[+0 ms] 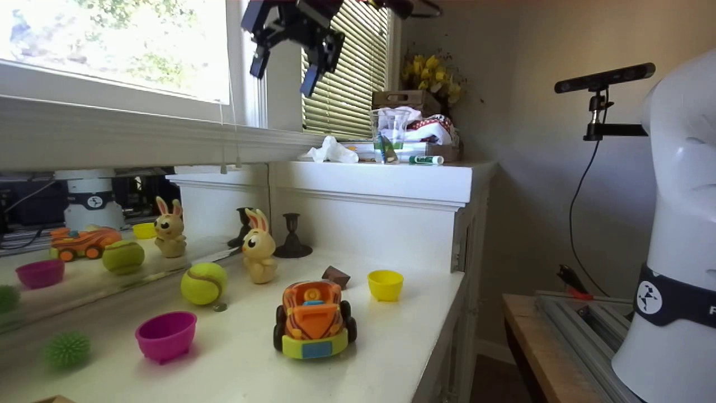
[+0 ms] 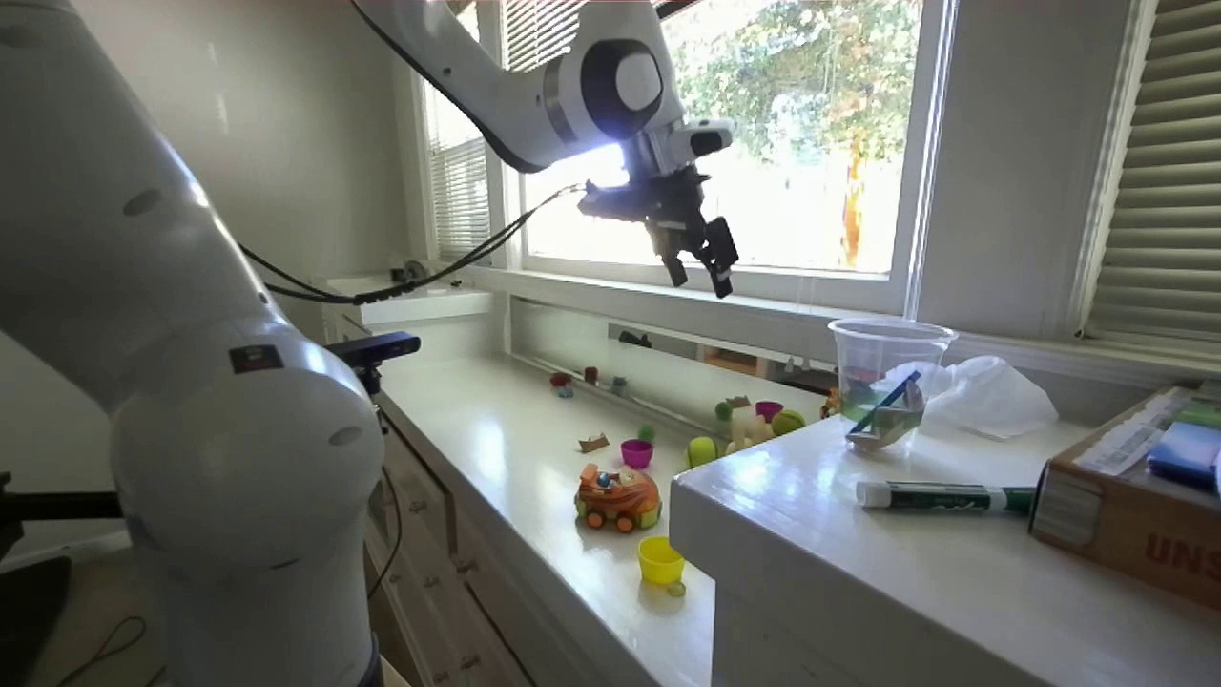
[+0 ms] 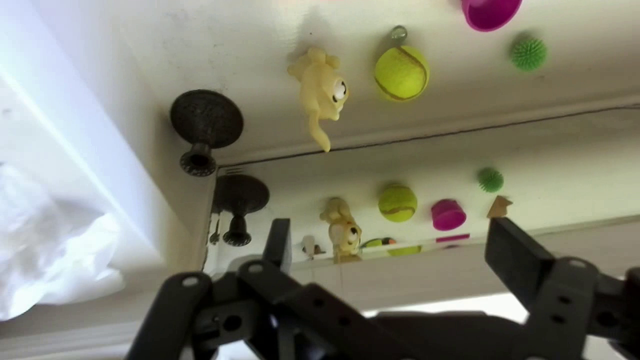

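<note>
Arm (image 2: 501, 100) raised above a white counter (image 1: 391, 347). From its upright lower column it reaches outward at height; the forearm slopes down to a bent wrist, and the gripper (image 2: 700, 278) hangs before the window (image 2: 820, 114), tilted, fingertips downward. Its two fingers (image 3: 512, 260) stand wide apart and hold nothing. The things that appear nearest, both well below on the counter, number two: one toy rabbit (image 1: 260, 257), upright, and one tennis ball (image 1: 204, 284), near the rabbit but apart from it. One small glassy bead (image 3: 399, 33) sits just beside the ball. The mirror (image 3: 565, 155) behind repeats several of these toys; reflections are left out of the count. Also on the counter are one toy car (image 1: 313, 322), one pink bowl (image 1: 168, 342), one yellow bowl (image 1: 385, 288), one spiky green ball (image 1: 67, 350), one brown block (image 1: 335, 277) near the yellow bowl, one tan scrap (image 2: 593, 444), and one dark candlestick (image 1: 292, 248) in the corner. The car stands between the pink bowl and the yellow bowl. On the raised ledge (image 2: 811, 534), in both exterior views, are one clear plastic cup (image 2: 858, 382), one green marker (image 2: 940, 496) lying flat, and one crumpled white sheet (image 2: 992, 396).
</note>
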Tool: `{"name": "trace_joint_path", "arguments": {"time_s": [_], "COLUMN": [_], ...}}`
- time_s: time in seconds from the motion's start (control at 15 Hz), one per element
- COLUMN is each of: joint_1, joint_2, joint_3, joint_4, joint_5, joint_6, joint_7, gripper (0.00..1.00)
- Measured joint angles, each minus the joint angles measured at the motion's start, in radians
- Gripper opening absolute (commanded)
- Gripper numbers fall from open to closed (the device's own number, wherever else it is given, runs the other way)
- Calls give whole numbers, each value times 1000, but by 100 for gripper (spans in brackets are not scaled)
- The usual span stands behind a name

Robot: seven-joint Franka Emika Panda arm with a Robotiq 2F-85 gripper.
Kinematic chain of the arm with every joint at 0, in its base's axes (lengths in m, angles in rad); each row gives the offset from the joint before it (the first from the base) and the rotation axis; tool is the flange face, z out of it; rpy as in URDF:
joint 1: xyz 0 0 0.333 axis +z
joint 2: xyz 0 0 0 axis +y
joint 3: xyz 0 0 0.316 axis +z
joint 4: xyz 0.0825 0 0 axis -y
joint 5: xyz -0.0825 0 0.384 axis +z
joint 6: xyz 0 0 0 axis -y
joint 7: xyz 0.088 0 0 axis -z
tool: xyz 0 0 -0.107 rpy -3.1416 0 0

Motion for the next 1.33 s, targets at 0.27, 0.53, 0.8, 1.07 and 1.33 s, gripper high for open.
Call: {"name": "trace_joint_path", "arguments": {"time_s": [0.27, 0.53, 0.8, 1.07, 1.33], "joint_1": [-37, -96, -185, -291, -381], "joint_2": [-85, -95, -95, -94, -85], "joint_3": [-40, -52, -62, -102, -160], "joint_4": [116, 194, 228, 235, 235], "joint_5": [-5, -14, -44, -92, -126], "joint_6": [-162, -201, -201, -201, -201], "joint_7": [0, 19, 100, 193, 285], "gripper": [100, 100, 100, 100, 100]}}
